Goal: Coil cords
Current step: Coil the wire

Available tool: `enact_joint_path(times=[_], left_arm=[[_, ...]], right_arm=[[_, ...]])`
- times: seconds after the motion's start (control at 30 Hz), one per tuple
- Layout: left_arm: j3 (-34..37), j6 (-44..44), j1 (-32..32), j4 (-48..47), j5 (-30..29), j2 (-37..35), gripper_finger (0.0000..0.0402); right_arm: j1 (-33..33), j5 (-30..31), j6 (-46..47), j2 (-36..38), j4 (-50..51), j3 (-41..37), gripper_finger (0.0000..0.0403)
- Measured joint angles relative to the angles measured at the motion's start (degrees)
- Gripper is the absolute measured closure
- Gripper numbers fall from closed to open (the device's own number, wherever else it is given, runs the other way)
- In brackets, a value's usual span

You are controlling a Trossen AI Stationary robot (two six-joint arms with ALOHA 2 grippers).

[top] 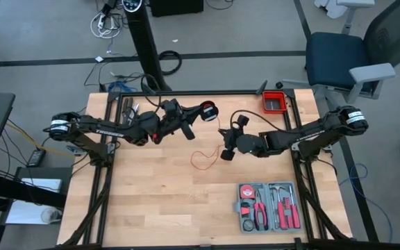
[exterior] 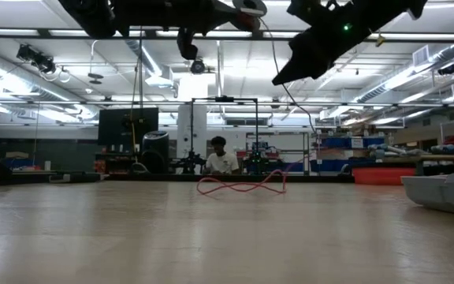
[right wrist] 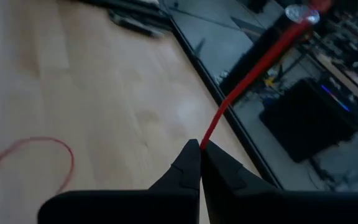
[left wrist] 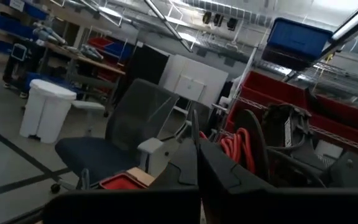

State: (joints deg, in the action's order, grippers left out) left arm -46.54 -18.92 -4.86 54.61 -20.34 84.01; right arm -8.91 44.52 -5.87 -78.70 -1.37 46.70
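The cords are one thin red cord. Part of it lies as a slack loop (top: 203,159) on the wooden table (top: 151,201), seen in the low view as low curls (exterior: 243,186). My left gripper (top: 208,110) is raised over the far middle of the table, shut, with red turns of the cord (left wrist: 236,147) bunched beside its fingers. My right gripper (top: 222,141) hangs above the table's middle, shut on the cord. A straight run of the cord (right wrist: 253,68) stretches between the two grippers. My left gripper is shut with several turns of the cord (left wrist: 232,149) lying close against one finger (left wrist: 222,177). The fingers themselves hide the place of contact, so the kind of hold cannot be told. The bundle is lifted clear of the table. My right gripper pinches a single strand of the cord (right wrist: 204,140) at its fingertips. The fingers come from the table's right side, slanting a little downward. From them the strand runs taut up to the left gripper. The rest (right wrist: 48,144) lies slack on the table.
A grey tool case (top: 268,206) with red-handled tools lies near the front right. A red bin (top: 275,103) sits at the far right corner. A blue chair (top: 335,59) stands beyond the table. A person (exterior: 221,158) sits in the room behind.
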Motion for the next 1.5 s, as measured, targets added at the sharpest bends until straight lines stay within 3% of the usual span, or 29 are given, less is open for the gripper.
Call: enact_joint_path(times=[0.2,0.43,0.67,0.83,1.23,1.43,1.5], left_arm=[[-0.02,-1.14,0.00,0.42,-2.88,0.40,0.0401],[-0.02,-2.24,0.00,3.58,-4.08,3.22,0.0401],[-0.04,-5.63,-0.42,5.46,-6.38,4.77,0.0401],[-0.02,-5.83,-0.52,4.30,-7.09,4.87,0.0401],[-0.07,-5.48,-2.03,-3.81,-6.36,4.83,0.0400],[-0.07,-3.69,-2.03,-4.77,-5.78,4.83,0.0399],[-0.07,-2.47,-2.03,-5.11,-5.75,4.83,0.0399]], right_arm=[[0.00,-4.65,-1.97,-0.93,-6.07,0.04,0.0402],[0.02,-6.14,-3.35,-5.64,-5.20,4.78,0.0402],[-0.30,-8.67,-4.59,-10.98,2.93,12.27,0.0403],[-0.34,-15.98,-10.47,-11.13,1.60,13.93,0.0403],[3.48,-16.82,-11.84,-10.95,9.60,19.82,0.0403],[5.80,-27.89,-9.64,-10.93,13.62,21.70,0.0402],[5.22,-28.84,-8.67,-10.93,14.62,21.77,0.0397]])
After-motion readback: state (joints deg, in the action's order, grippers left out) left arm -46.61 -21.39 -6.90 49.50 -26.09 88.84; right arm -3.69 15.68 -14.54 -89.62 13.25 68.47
